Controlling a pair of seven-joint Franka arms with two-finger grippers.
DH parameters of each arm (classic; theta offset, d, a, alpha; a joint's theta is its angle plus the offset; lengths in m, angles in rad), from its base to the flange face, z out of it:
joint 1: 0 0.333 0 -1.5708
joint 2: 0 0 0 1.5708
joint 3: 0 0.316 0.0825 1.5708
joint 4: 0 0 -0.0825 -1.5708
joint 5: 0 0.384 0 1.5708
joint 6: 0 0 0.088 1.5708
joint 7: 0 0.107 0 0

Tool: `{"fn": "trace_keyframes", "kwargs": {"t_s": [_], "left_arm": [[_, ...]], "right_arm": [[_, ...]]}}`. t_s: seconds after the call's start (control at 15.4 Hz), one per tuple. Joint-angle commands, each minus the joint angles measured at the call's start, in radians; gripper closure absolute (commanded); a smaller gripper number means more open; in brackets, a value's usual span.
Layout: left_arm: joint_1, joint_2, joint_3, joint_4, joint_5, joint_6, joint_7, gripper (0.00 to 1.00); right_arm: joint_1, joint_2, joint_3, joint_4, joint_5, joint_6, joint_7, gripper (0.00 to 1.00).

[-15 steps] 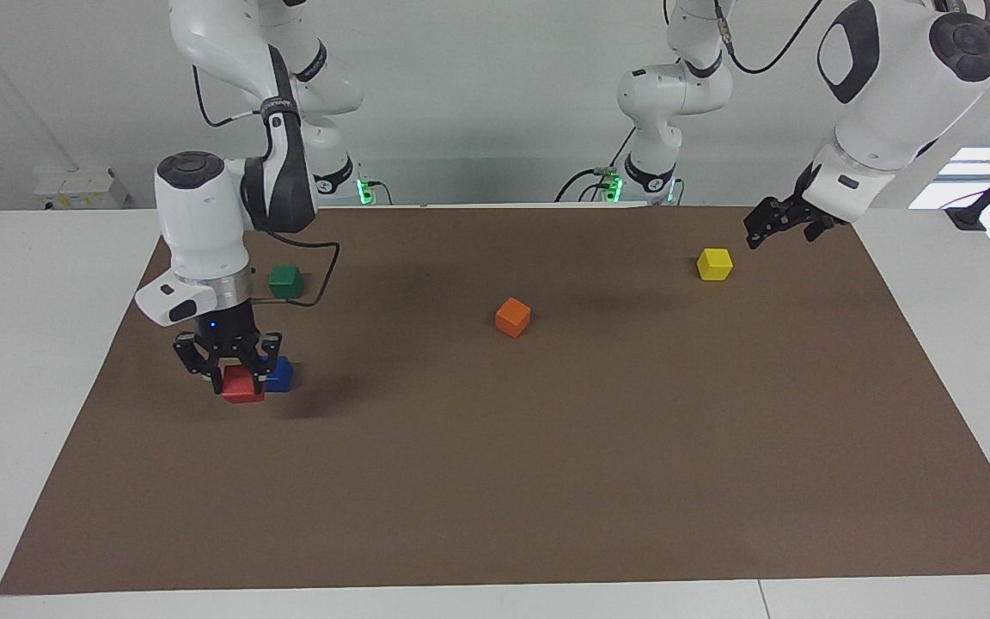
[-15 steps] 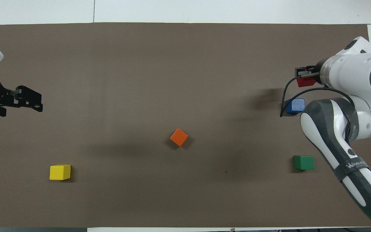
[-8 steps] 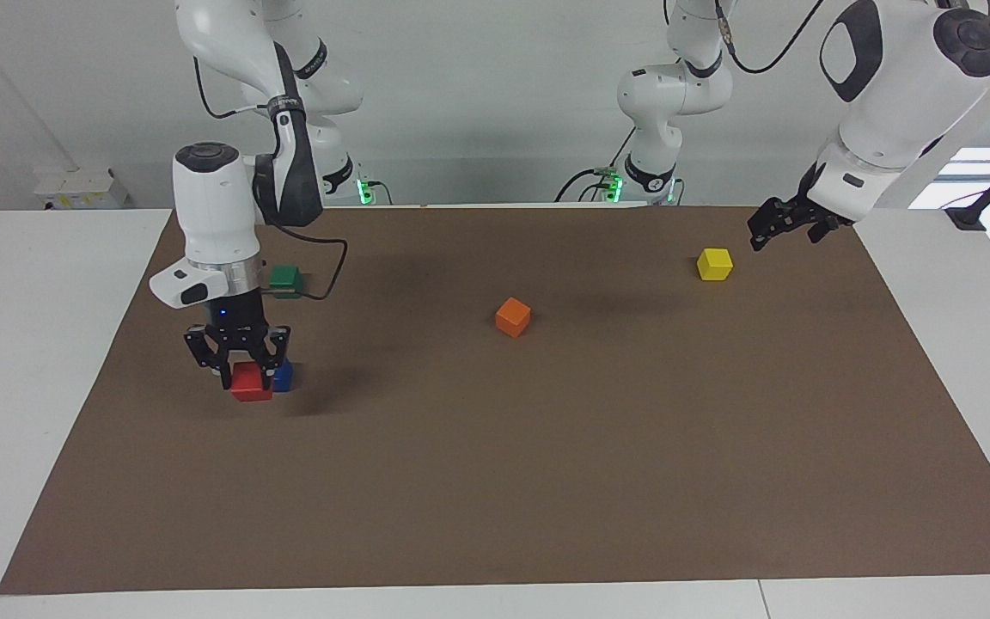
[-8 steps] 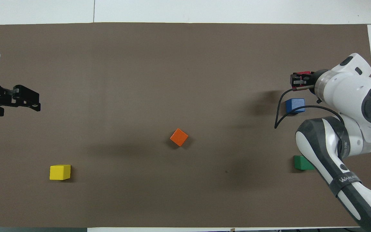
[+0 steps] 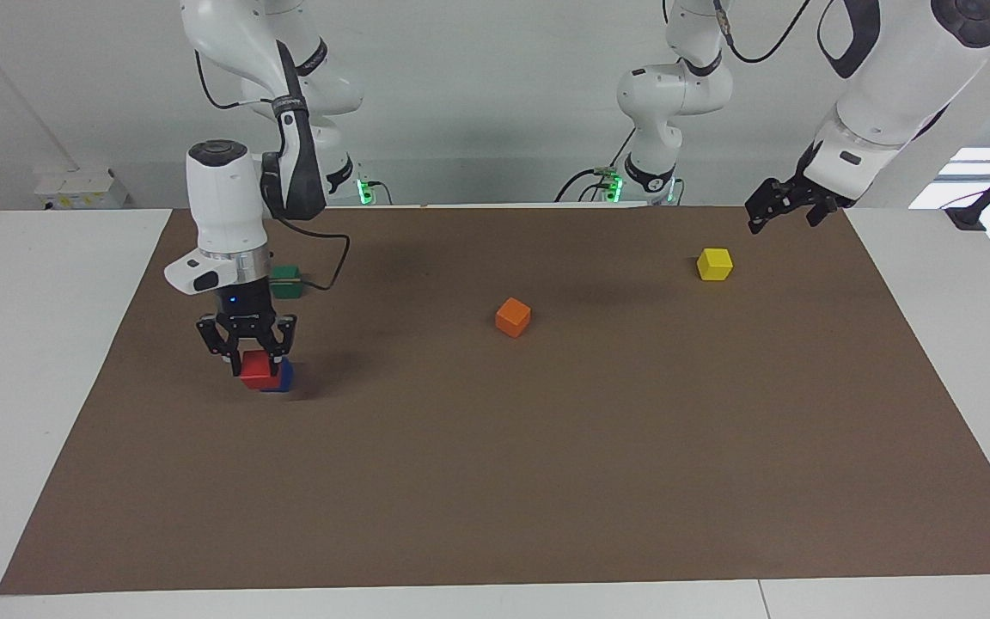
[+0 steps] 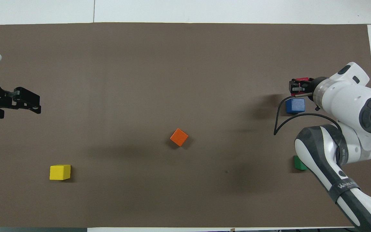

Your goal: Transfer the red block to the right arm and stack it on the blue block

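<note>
right hand [image 5: 245, 354]: clamped on the red block [image 5: 256, 366], raised over the blue block [image 5: 281, 376], not centred on it from what I see.
blue block: on the desk [image 5: 546, 481], green cube [image 5: 286, 279] nearer the robots.
my plan: square red over blue, lower slowly, release only once it sits flat.
left hand [image 5: 779, 205]: waiting above the yellow cube [image 5: 714, 263], can't tell its grip.

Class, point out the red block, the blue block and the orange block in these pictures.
red block [image 5: 255, 366], facing view, on its front face between the right gripper's fingers.
blue block [image 6: 295, 105], overhead view, on its top face.
orange block [image 5: 513, 316], facing view, on its top face.
</note>
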Motion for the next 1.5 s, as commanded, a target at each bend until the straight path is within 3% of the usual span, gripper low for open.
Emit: {"fn": "trace_keyframes", "kwargs": {"t_s": [0.0, 0.46, 1.43], "left_arm": [[-0.024, -0.033, 0.017, -0.042, 0.020, -0.001, 0.006, 0.00], [-0.029, -0.050, 0.019, -0.072, 0.020, 0.059, 0.004, 0.00], [-0.029, -0.047, 0.023, -0.076, 0.017, 0.062, 0.006, 0.00]], "right_arm": [[-0.032, -0.034, 0.007, -0.036, -0.027, -0.008, 0.039, 1.00], [-0.036, -0.034, 0.009, -0.039, -0.025, -0.036, 0.083, 1.00], [-0.019, -0.025, 0.009, -0.082, -0.025, -0.019, 0.085, 1.00]]}}
